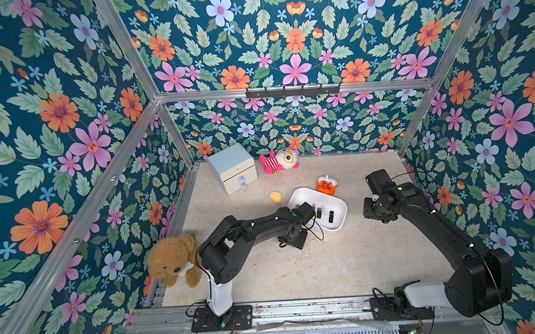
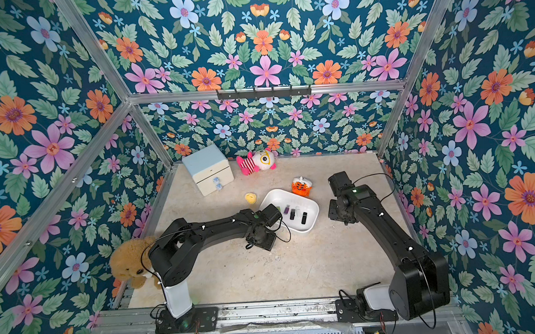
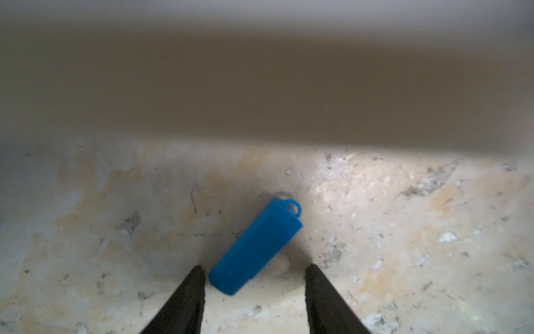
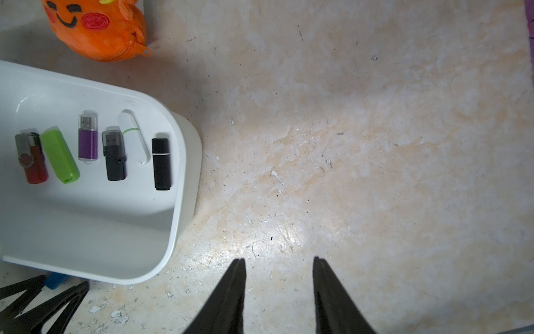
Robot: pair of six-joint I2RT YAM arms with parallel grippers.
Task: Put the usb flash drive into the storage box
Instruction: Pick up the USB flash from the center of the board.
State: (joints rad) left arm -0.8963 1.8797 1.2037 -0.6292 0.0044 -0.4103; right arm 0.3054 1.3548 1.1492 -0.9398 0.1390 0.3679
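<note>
While the mottled beige tabletop (image 1: pixel 328 265) carries everything, the black left arm (image 1: pixel 263 224) reaches to the near-left edge of the shallow white rectangular plastic storage box (image 1: pixel 342 214). The black right arm (image 1: pixel 425 213) hangs over bare table to the box's right.

The left gripper (image 3: pixel 255 268) stands open and holds nothing. The small blue plastic USB flash drive (image 3: pixel 255 245) lies flat and slanted on the table between its fingers, close against one tip and apart from the other. It is outside the box, just beside the wall.

The right gripper (image 4: pixel 278 259) is likewise parted, with only table between its tips.

Six other drives (image 4: pixel 88 138) lie in a row inside the box.
</note>
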